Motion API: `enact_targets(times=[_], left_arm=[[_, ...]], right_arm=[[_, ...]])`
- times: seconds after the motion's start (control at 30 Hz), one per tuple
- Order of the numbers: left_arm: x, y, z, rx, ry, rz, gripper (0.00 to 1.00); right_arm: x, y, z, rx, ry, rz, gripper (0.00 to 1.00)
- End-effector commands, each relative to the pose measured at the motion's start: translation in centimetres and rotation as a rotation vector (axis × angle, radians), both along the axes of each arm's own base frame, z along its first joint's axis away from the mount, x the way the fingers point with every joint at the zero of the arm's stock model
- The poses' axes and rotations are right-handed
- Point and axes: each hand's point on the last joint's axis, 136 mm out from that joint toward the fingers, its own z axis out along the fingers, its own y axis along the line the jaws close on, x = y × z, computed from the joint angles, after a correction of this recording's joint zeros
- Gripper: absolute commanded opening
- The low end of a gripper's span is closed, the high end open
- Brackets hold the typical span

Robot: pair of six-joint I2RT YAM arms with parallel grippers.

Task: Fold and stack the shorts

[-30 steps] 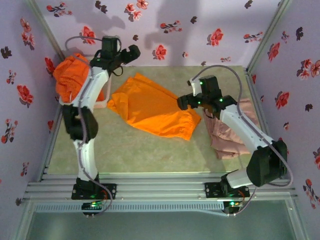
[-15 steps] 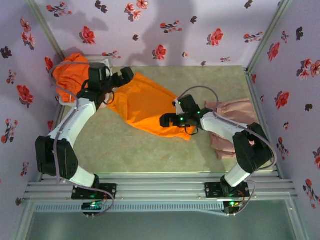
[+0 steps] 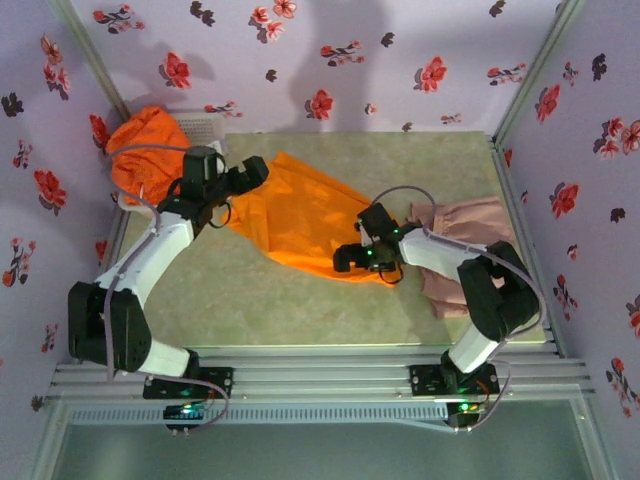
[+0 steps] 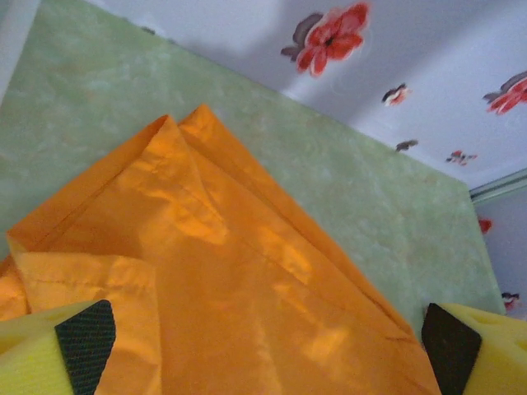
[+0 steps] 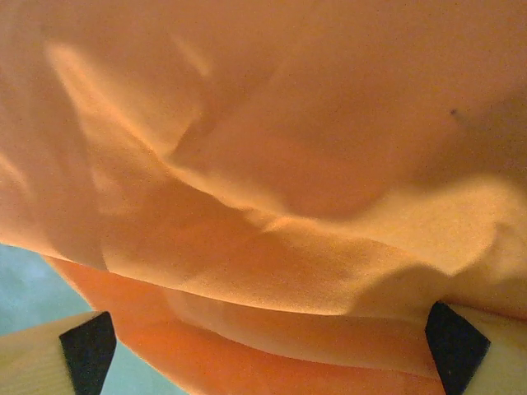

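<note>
Left gripper point(image 3: 255, 172) gapes wide over the left edge of the spread orange shorts point(image 3: 300, 215). I see my right gripper point(image 3: 345, 262) likewise unclenched at their near hem.

Enclosure walls point(image 3: 400, 30) stand at left, far and right, lilac with printed red and dark flowers. Soft shadows are cast across the far wall. Metal corner posts point(image 3: 530, 75) rise at far left and far right. The surface point(image 3: 250, 300) is a pale green, mottled mat, evenly lit. A ribbed aluminium rail point(image 3: 320, 372) spans the near edge.
</note>
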Motion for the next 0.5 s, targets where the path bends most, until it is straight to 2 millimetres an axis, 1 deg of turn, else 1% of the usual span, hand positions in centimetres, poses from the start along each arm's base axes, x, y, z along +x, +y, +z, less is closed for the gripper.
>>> enact_targets(times=[0.0,0.1,0.13,0.23,0.3,0.37,0.47], left_arm=[[-2.2,0.2,-2.7,0.119,0.087,0.022,0.95],[-3.4,0.3,-4.9,0.235,0.133,0.057,0.89],[-3.5,0.5,-5.5,0.279,0.136,0.075,0.87],[-3.3,1.1,-7.1,0.383,0.173,0.128,0.81],[-3.0,2.3,-8.2,0.436,0.214,0.195,0.76],[-2.6,3.2,-9.4,0.484,0.236,0.242,0.72],[-1.7,3.4,-11.4,0.491,0.27,0.265,0.69]], right_arm=[[-3.2,-3.1,0.4,-0.108,0.045,0.038,0.99],[-3.4,-1.8,3.9,-0.024,-0.065,0.102,0.99],[-3.2,-1.4,5.2,-0.002,-0.111,0.112,0.99],[-2.0,-0.6,8.3,0.065,-0.215,0.108,0.99],[-1.4,-0.1,9.4,0.087,-0.245,0.102,0.99],[-0.9,0.2,10.0,0.098,-0.258,0.092,0.99],[-0.4,0.6,10.3,0.119,-0.269,0.078,0.99]])
